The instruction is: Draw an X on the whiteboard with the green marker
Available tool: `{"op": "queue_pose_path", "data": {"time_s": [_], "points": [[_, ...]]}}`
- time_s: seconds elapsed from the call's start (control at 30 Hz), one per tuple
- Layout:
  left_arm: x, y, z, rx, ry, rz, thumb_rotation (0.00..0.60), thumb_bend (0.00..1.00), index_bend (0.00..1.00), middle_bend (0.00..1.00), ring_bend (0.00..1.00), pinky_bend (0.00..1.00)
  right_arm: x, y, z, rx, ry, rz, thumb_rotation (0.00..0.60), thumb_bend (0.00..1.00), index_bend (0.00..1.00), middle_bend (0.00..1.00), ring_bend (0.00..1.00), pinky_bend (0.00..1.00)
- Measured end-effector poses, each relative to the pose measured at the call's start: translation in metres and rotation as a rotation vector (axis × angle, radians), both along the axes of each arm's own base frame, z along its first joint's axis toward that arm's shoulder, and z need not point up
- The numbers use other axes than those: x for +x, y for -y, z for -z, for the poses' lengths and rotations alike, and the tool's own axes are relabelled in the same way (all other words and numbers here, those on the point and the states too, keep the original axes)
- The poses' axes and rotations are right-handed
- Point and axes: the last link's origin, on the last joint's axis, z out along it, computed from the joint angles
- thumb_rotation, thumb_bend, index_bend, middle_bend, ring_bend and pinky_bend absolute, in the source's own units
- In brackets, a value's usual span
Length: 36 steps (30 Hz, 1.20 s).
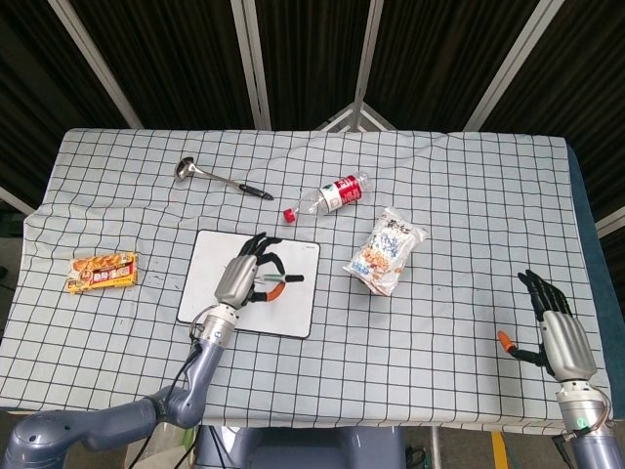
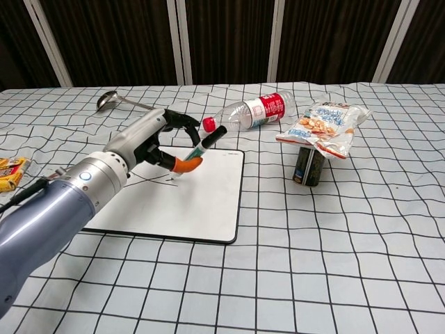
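only the chest view shows dark lines on the flat white whiteboard [image 2: 182,202]; left hand [image 2: 154,142] grips the marker [image 2: 201,151], right hand [image 1: 553,320] spread, holding nothing.

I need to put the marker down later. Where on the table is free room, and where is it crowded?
Free: the cloth between the whiteboard and the right robot hand, in front of the snack bag. Crowded: the far middle, where ladle, bottle and bag lie close. The left robot hand holds the marker over the board.
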Motion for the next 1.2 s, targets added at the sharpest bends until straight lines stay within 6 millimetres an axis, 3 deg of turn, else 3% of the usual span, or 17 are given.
{"op": "queue_pose_path", "data": {"time_s": [0.27,0.47,0.67,0.9,1.03,1.2], "points": [[0.024,-0.002,-0.018,0.046,0.128,0.071,0.600,0.53,0.72,0.15,0.00,0.00,0.000,0.000,-0.001,-0.002,0.000,0.002,0.600,0.31,0.00,0.00,0.00,0.00],[0.018,-0.012,-0.033,0.105,0.011,0.129,0.600,0.53,0.72,0.15,0.00,0.00,-0.001,0.000,-0.001,-0.001,0.000,0.003,0.600,0.31,0.00,0.00,0.00,0.00],[-0.013,-0.026,-0.054,0.156,-0.293,0.206,0.600,0.52,0.72,0.15,0.00,0.00,0.000,-0.001,-0.001,0.000,-0.004,0.001,0.600,0.31,0.00,0.00,0.00,0.00],[-0.066,-0.036,-0.078,0.171,-0.626,0.195,0.600,0.50,0.70,0.15,0.00,0.00,0.000,-0.001,0.000,0.001,-0.007,0.003,0.600,0.31,0.00,0.00,0.00,0.00],[-0.094,-0.038,-0.086,0.159,-0.719,0.141,0.600,0.50,0.70,0.14,0.00,0.00,0.000,-0.001,0.000,0.000,-0.010,0.004,0.600,0.31,0.00,0.00,0.00,0.00],[-0.113,-0.040,-0.091,0.160,-0.769,0.097,0.600,0.48,0.69,0.14,0.00,0.00,0.000,0.000,0.001,0.002,-0.011,0.005,0.600,0.31,0.00,0.00,0.00,0.00]]}}
